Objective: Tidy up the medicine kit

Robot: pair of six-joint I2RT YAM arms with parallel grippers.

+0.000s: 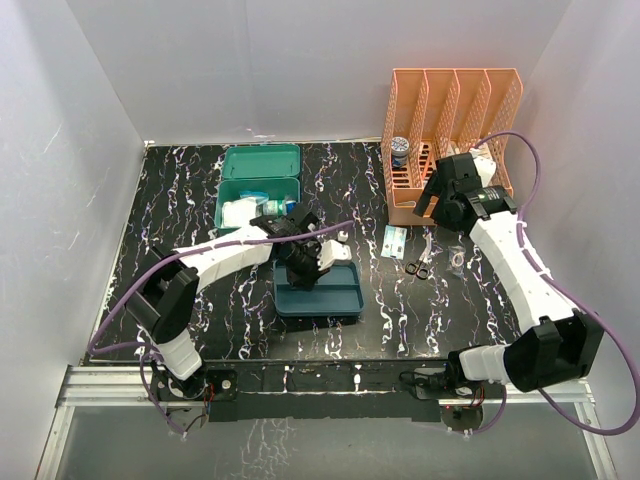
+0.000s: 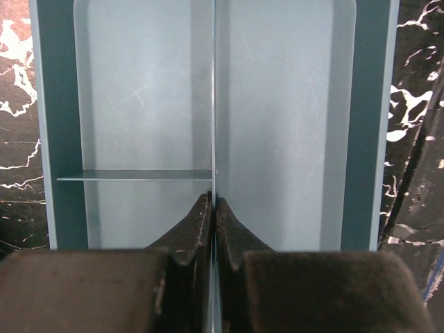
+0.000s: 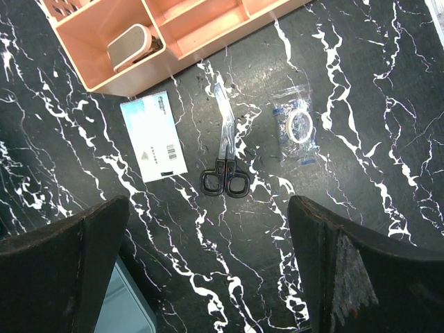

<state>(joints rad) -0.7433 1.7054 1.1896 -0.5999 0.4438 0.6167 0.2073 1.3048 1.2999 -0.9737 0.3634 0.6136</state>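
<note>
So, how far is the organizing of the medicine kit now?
Done: the medicine kit stands open, some items inside. In hand: the left gripper pinches the partition of the divided tray. Remaining: scissors, white packet and small bag lie loose below the open right gripper.

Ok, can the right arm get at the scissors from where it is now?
Probably yes. The right hand hangs open above the scissors, which lie flat on bare table, apart from the packet and the small bag.

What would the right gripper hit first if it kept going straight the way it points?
Probably the scissors, lying flat on the table almost dead centre ahead of the right gripper, whose jaws stand open; how far off is unclear.
</note>
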